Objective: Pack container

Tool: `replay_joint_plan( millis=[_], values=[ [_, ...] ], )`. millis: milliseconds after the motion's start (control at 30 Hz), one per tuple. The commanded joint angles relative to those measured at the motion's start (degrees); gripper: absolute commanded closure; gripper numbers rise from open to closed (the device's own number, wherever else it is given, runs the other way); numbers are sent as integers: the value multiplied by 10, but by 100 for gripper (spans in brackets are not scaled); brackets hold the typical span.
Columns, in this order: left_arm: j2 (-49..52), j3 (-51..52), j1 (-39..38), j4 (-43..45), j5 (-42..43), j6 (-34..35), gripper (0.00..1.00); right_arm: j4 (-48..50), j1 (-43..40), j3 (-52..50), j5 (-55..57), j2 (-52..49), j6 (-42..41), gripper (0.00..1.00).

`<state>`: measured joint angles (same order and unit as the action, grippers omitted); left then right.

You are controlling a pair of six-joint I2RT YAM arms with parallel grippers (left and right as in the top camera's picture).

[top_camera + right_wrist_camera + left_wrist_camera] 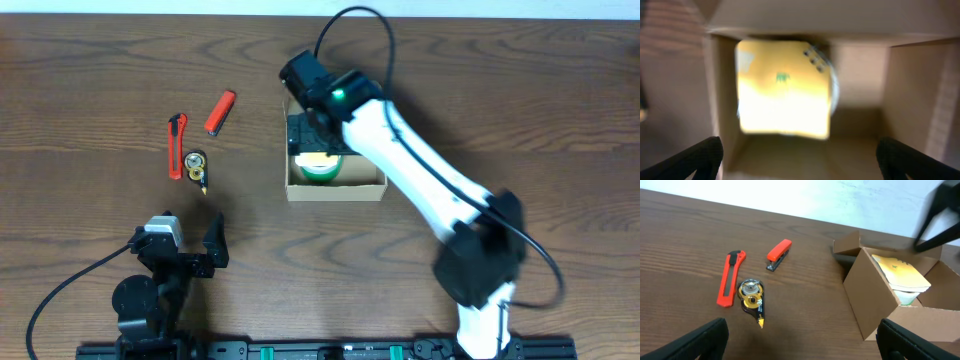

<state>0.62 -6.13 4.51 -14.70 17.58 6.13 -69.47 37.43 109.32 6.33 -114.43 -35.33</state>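
The container (pixel 335 190) sat open near the middle of the desk (pixel 100 80), its top facing up. In the left wrist view, the container (pixel 872 295) showed a plain tan side wall, with one flap (pixel 847 245) folded outward at the far corner. Inside it lay a round white-and-green object with a square yellow pad on top, against the left side of the box as seen from above. The left wrist camera caught the pad (pixel 902 275) tilted, its top facing up and toward the left arm.

The right gripper (pixel 315 130) hung directly over the box. Its camera looked down into the container (pixel 860 75), where the pad (pixel 785 95) appeared blurred. The right gripper (pixel 800 160) had its fingers released and spread wide, with nothing between them.

The left gripper (pixel 190 238) stood near the front left of the desk, well apart from the box. In its own view, the left gripper (pixel 800 340) was also released, its fingers wide and holding nothing.

Left of the container lay three small things: a red utility knife (pixel 177 146), a red stapler (pixel 220 112) and a round black-and-yellow tape dispenser (pixel 196 168). In the left wrist view, the knife (pixel 730 277) lay just beside the dispenser (pixel 751 295), and the stapler (pixel 778 255) lay farther back.
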Motion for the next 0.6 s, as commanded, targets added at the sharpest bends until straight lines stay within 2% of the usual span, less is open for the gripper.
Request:
replay_joint_plan(
  millis=[0, 300, 567],
  values=[
    [-3, 14, 3, -2, -6, -6, 5, -32, -16, 10, 2, 85, 73, 1],
    [-3, 14, 3, -2, -6, -6, 5, -133, -66, -6, -43, 198, 213, 1],
    [-3, 14, 3, -2, -7, -7, 5, -131, -73, -140, -42, 322, 274, 1]
  ],
)
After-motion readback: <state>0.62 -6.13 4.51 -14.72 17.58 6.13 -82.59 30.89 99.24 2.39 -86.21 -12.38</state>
